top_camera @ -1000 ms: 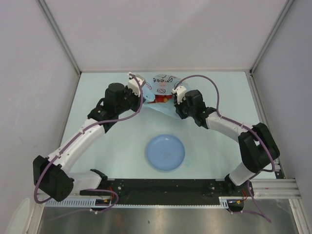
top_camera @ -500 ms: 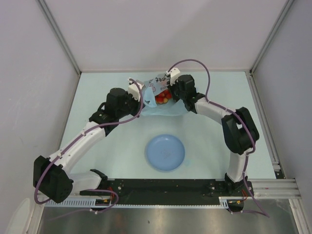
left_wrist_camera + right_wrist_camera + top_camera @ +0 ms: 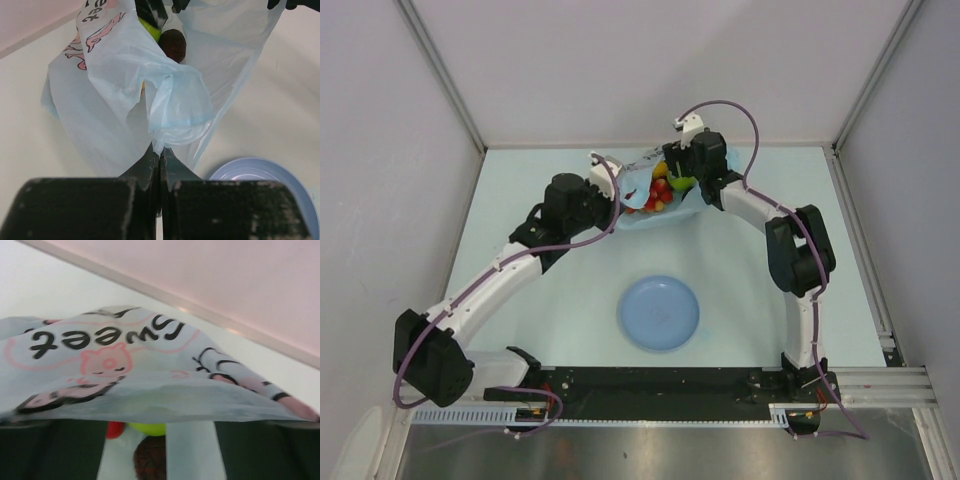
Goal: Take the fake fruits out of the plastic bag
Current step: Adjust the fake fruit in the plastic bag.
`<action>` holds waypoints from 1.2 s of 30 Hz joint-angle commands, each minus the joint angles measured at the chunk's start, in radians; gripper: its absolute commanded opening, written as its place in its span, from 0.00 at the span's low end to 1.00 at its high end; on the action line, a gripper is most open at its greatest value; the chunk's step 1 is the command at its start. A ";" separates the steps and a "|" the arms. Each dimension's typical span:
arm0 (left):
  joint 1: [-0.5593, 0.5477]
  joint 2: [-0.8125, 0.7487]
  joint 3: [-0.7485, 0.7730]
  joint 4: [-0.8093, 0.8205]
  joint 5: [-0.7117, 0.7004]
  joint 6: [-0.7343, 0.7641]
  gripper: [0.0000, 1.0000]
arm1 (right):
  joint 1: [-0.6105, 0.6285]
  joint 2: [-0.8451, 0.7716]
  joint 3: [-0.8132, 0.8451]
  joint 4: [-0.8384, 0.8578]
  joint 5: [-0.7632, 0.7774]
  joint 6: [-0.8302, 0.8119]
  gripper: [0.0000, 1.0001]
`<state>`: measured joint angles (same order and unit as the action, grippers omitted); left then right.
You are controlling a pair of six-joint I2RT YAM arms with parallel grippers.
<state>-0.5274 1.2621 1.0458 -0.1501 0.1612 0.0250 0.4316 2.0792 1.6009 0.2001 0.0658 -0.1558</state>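
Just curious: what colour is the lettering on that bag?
Black lettering on the plastic bag; clearest in the right wrist view.

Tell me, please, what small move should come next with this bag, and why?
Probably raise the left end effector slightly, tipping the bag: it is shut on the bag's edge, and the fruits lie in the open mouth, not yet out.

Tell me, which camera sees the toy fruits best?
The top external view: red, yellow and green fruits show together in the open bag. The left wrist view shows only one dark fruit and a yellow-green sliver; the right wrist view, blurry bits under the bag.
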 commanded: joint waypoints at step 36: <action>-0.033 0.088 0.071 0.061 0.011 -0.010 0.00 | -0.024 -0.160 -0.068 -0.094 -0.276 0.007 0.39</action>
<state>-0.5518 1.3361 1.0710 -0.1356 0.1646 0.0254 0.4000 2.1387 1.5818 0.1165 -0.0299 -0.2081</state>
